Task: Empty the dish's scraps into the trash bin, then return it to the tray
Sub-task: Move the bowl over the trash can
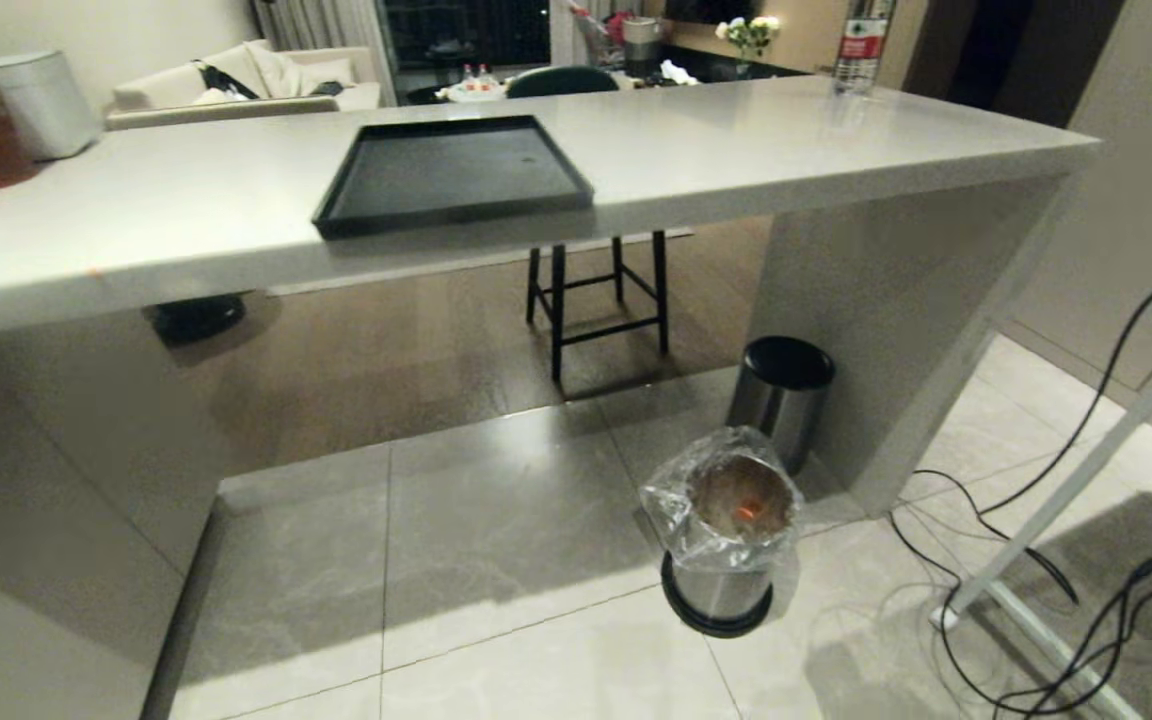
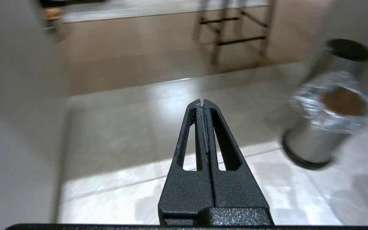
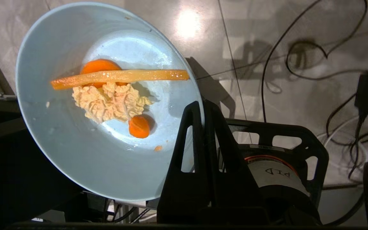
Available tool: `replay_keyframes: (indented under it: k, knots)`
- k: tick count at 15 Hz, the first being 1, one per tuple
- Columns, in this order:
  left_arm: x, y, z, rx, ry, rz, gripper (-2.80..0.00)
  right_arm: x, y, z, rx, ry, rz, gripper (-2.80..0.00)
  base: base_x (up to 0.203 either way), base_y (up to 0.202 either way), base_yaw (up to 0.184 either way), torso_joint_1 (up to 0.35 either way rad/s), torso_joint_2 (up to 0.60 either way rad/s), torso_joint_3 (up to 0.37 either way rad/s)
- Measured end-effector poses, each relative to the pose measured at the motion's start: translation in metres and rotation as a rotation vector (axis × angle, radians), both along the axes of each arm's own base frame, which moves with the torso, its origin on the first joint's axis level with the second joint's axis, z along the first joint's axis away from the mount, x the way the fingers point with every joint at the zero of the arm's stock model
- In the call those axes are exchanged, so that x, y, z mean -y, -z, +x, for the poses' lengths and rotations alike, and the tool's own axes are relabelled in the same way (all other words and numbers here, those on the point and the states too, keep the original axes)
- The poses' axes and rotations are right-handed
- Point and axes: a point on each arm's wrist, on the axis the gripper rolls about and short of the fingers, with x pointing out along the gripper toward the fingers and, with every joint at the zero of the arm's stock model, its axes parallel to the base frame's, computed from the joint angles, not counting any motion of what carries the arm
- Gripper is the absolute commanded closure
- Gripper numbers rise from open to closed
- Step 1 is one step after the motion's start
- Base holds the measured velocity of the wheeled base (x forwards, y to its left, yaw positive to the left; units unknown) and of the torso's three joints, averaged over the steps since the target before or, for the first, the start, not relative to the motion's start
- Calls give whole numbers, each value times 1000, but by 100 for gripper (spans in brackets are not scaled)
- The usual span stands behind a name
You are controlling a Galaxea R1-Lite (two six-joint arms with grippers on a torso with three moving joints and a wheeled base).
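Gripping the rim of the dish (image 3: 85,127), our right gripper (image 3: 203,107) has its fingers (image 3: 187,140) pinched tight on the pale-blue bowl's edge, above a tiled floor (image 3: 251,38) strewn with black cables (image 3: 299,51). In the bowl lie the scraps (image 3: 113,95): two carrot slices, a long orange-yellow strip across the middle and a pale crumbly clump. Our left gripper (image 2: 202,102) hangs low over the floor with its fingers pressed together, grasping nothing. In the head view the trash bin (image 1: 726,530), bag crinkled around its rim, stands on the floor just in front of a lidded steel bin (image 1: 781,395); something orange shows inside it. On the worktop (image 1: 736,140) above, the tray (image 1: 451,175) sits bare near the front edge.
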Motion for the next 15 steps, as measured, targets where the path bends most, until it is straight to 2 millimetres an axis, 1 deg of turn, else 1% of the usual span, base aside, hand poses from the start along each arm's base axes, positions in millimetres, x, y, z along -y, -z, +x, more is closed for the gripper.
replay_keyframes:
  k: [5, 7, 8, 15]
  knots:
    - [0, 0, 0, 0, 0, 0, 0, 0, 0, 0, -1, -1, -1, 0, 3, 9, -174, 4, 3, 2]
    - [0, 0, 0, 0, 0, 0, 0, 0, 0, 0, -1, 0, -1, 0, 1, 6, -120, 2, 5, 2]
    - [0, 0, 0, 0, 0, 0, 0, 0, -1, 0, 0, 0, 0, 0, 1, -8, -65, 2, 7, 0]
    - [0, 0, 0, 0, 0, -1, 0, 0, -1, 0, 3, -1, 2, 0, 0, 0, 0, 0, 0, 0]
